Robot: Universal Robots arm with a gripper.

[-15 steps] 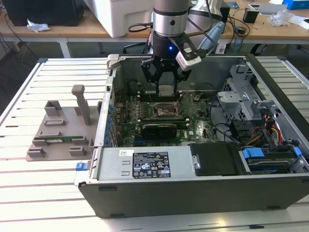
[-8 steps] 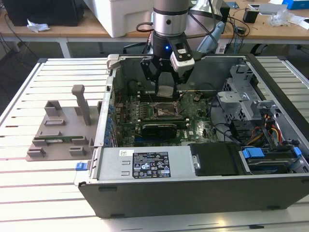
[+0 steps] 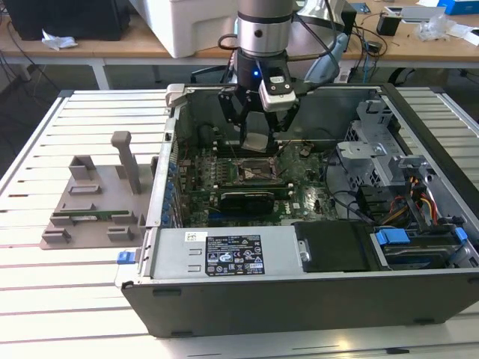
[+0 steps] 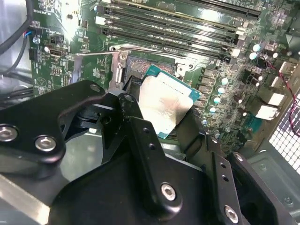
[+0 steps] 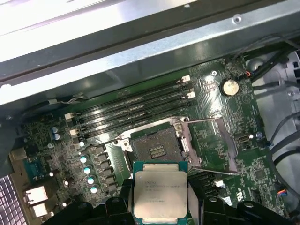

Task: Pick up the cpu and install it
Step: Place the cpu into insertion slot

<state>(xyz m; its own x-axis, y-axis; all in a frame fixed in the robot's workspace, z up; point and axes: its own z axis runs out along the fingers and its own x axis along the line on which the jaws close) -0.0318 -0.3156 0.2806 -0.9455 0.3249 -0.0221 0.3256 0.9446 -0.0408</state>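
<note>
While my claw (image 5: 161, 207) clamps the cpu (image 5: 161, 190) by its edges above the open socket (image 5: 157, 151), I judge any tilt or offset could bend its pins.

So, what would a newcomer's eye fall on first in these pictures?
First, the gripper reaching into the open computer case, clamped on the cpu. In the first wrist view the silvery chip hangs near the empty socket on the green motherboard. A grey tray lies outside the case, at the exterior view's left.
</note>
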